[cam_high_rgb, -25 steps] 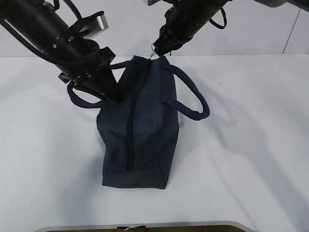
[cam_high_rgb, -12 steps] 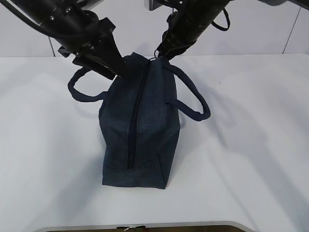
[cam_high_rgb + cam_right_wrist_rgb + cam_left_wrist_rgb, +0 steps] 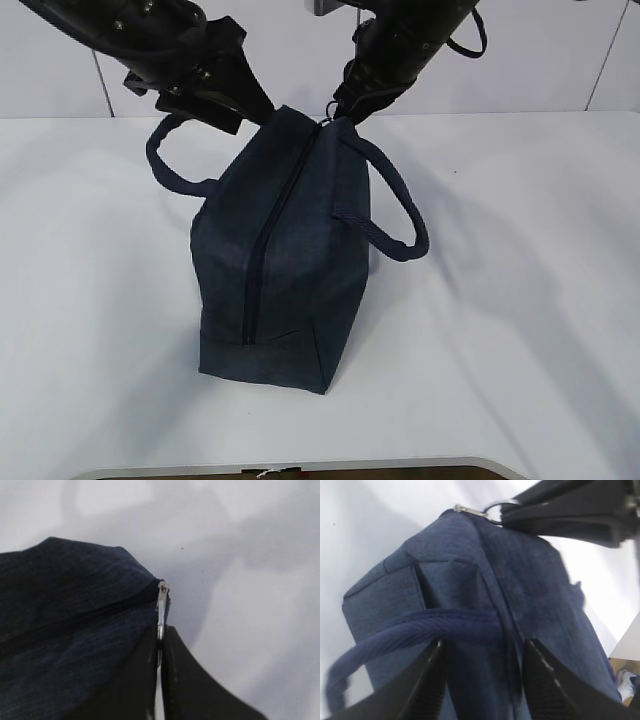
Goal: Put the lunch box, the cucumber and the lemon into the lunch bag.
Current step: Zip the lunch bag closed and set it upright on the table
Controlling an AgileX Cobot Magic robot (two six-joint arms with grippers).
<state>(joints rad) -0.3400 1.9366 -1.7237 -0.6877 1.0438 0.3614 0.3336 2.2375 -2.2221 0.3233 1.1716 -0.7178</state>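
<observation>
The navy lunch bag stands on the white table, roughly in the middle of it and a little nearer the far edge, its long axis running from the near edge toward the far one. Its top zipper runs along the ridge and looks closed along its whole length. One padded handle loops out to the bag's right side; the other handle arcs out on the left, near the far end.

The right gripper comes down from above at the bag's far end, and its tip sits right at the top corner of the bag. In the right wrist view its two fingers are pressed together on the metal zipper pull, which stands up from the end of the zipper. The left wrist view shows the same ring pull caught in the dark tip at the bag's upper corner.

The left gripper reaches in from the upper left and meets the bag's far upper left edge. In the left wrist view its fingers stand apart, straddling the fabric where the left handle joins the side panel; whether they actually pinch the cloth cannot be told.
</observation>
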